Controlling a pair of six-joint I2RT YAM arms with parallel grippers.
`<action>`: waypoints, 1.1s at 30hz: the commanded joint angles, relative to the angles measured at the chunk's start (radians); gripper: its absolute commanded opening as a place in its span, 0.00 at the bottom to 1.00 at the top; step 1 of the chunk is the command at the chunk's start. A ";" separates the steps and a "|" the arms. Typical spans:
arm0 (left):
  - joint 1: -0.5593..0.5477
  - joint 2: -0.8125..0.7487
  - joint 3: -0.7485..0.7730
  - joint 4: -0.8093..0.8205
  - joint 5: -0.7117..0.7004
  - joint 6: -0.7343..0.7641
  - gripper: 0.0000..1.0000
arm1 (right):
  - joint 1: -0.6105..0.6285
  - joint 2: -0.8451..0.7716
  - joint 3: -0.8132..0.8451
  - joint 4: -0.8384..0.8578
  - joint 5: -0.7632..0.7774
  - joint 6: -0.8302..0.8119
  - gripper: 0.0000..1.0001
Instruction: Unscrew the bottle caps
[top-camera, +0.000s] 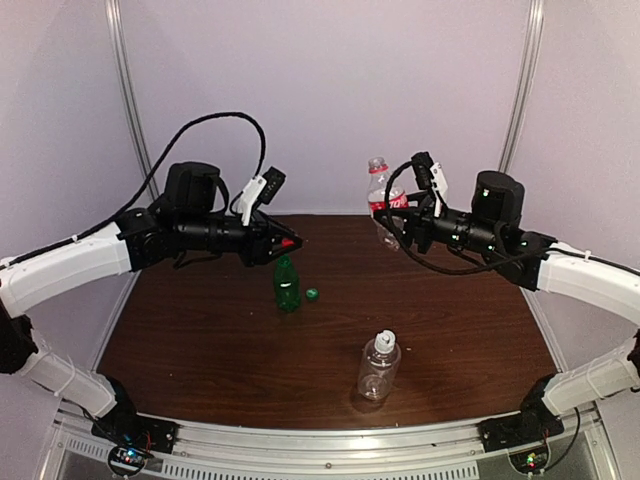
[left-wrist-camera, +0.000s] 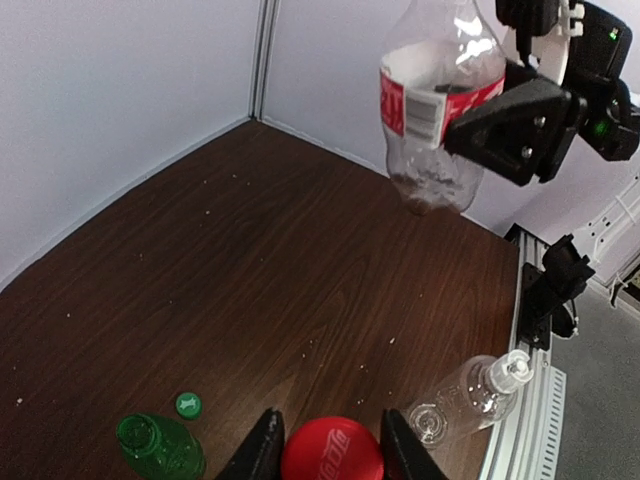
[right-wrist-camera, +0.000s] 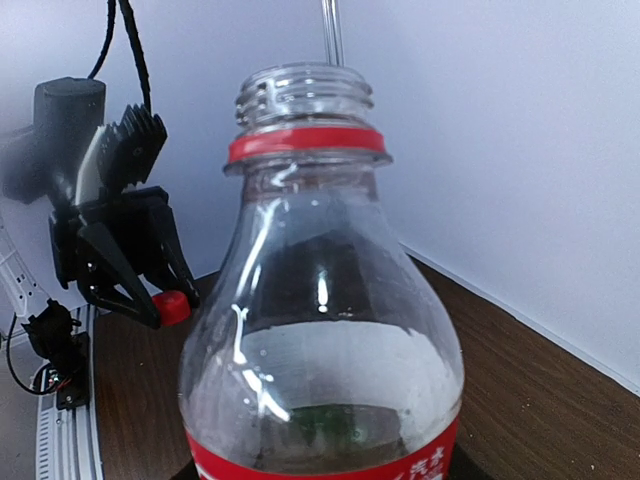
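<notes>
The tabletop (top-camera: 200, 340) was dark brown wood-grain board with a faint sheen. Fine pale specks (left-wrist-camera: 391, 341) lay scattered over it (plainest in the left wrist view). Plain pale walls (top-camera: 320, 80) closed off the back and both sides. A slim metal left post (top-camera: 129, 100) stood at the back left corner and a matching right post (top-camera: 521, 90) at the back right. A ribbed aluminium rail (top-camera: 330, 445) ran along the near edge.

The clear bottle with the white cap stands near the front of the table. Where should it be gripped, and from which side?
Grip the clear bottle probably around its body, below the shoulder, coming in level from the right side. It stands upright with nothing beside it, and the white cap stays free to be turned.
</notes>
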 joint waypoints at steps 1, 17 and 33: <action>-0.008 -0.064 -0.129 -0.029 -0.085 0.020 0.33 | -0.009 0.013 0.008 0.046 -0.068 0.041 0.47; -0.008 -0.023 -0.624 0.276 -0.363 -0.172 0.37 | -0.009 0.114 0.026 0.087 -0.114 0.091 0.47; -0.008 -0.123 -0.655 0.332 -0.311 -0.179 0.52 | -0.009 0.117 -0.020 0.085 -0.208 0.075 0.49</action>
